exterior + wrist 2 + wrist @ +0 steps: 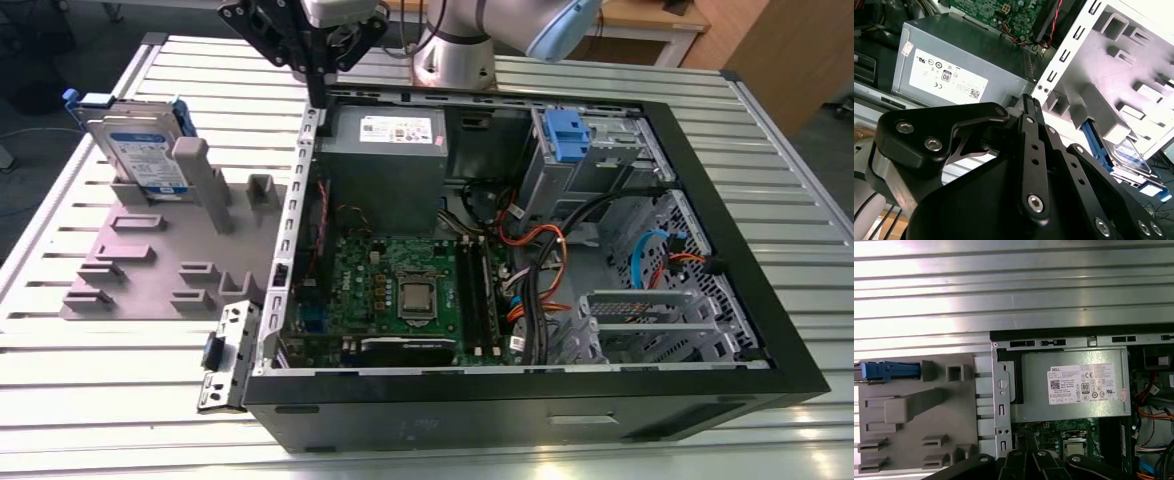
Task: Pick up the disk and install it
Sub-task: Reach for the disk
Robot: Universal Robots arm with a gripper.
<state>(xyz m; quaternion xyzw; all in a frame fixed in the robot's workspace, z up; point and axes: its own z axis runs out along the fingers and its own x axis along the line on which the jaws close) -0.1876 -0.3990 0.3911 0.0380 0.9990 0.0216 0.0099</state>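
A white sticker (pixel 1086 384) on the grey power-supply box (pixel 1034 400), at the far end of the open computer case (pixel 534 385), carries lines of small black print, a square code and a row of round certification marks. At the exterior view's left, the disk (pixel 131 135) bears a white-and-blue label (pixel 152 168) whose print is too small to read.

The surface (pixel 120 400) is ribbed, shiny bare metal. The holder (pixel 147 270) is matt grey plastic. The disk (pixel 140 150) is smooth silver metal with a paper label and a blue plastic bracket (pixel 891 371). The computer case (pixel 534 410) is matt black metal. The pincer (pixel 1030 101) is matt black with shiny screws.
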